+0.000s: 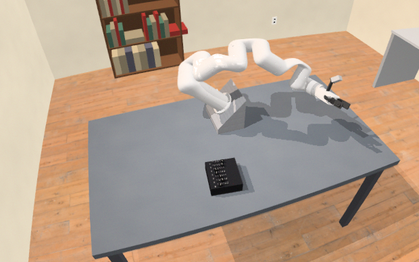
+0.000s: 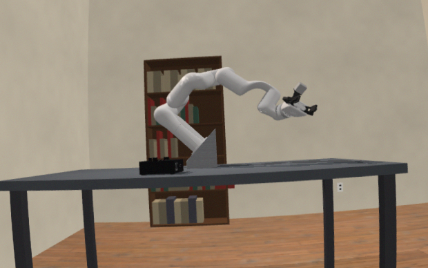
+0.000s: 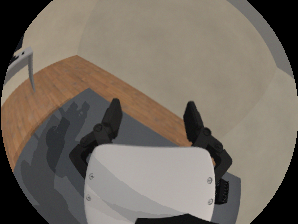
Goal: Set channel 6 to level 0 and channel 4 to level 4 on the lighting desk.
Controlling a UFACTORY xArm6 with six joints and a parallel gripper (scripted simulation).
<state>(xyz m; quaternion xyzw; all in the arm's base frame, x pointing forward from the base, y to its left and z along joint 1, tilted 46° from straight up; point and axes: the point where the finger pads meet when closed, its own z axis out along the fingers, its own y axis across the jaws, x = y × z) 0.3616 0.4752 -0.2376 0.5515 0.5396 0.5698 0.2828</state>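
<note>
Top view, left to right: a bookshelf (image 1: pixel 181 40) stands against the far wall. The grey surface (image 1: pixel 135 152) carries the black lighting desk (image 1: pixel 224 176) near its front edge, flat and level, its row of faders (image 1: pixel 219 173) running along the left part of its top; cap lines and levels are too small to read. Behind it, a grey wedge base (image 1: pixel 236 115) holds the white arm (image 1: pixel 236 57), which arches rightward. The pincer (image 1: pixel 340 102) hangs in the air over the surface's far right corner, well apart from the desk. From the wrist view its two dark fingers stand spread wide with nothing between them: released. A pale cabinet (image 1: pixel 399 57) sits at the right edge of the room.
</note>
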